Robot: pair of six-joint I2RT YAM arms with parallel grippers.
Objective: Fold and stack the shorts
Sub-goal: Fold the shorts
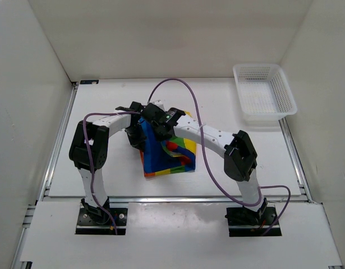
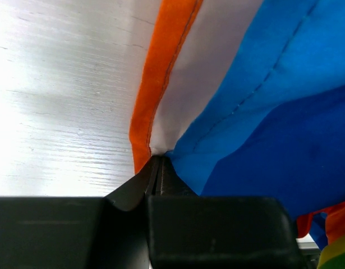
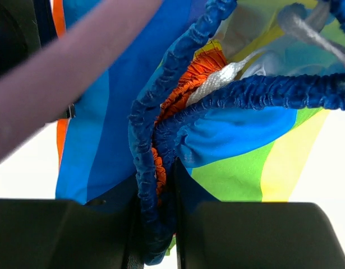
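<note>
Shorts (image 1: 168,159) are sitting pretty much dead centre on the white surface (image 1: 105,168), pulled up into a tent shape with the peak toward 12 o'clock and the wide striped bottom edge toward 6, which looks like it's down on the surface. Both wrists crowd over the peak, so from overhead you can't really see the top of the cloth. The left gripper (image 2: 158,162) is pressed together right at the tip, pinching the shorts where an orange hem meets the blue panel. The right gripper (image 3: 158,190) is clamped on a bunched-up blue elastic band with ruffled orange tucked inside it, and a white drawstring (image 3: 217,81) pokes out just above. A blurry purple cable (image 3: 77,67) cuts across the 10 o'clock corner of the right wrist view and hides some of the blue stripe; overhead you can see it looping up and over the arms. White mesh basket (image 1: 265,92) is off at about 2 o'clock from the shorts, well apart, near the back right corner. White walls (image 1: 26,84) box in the left, back and right sides.
</note>
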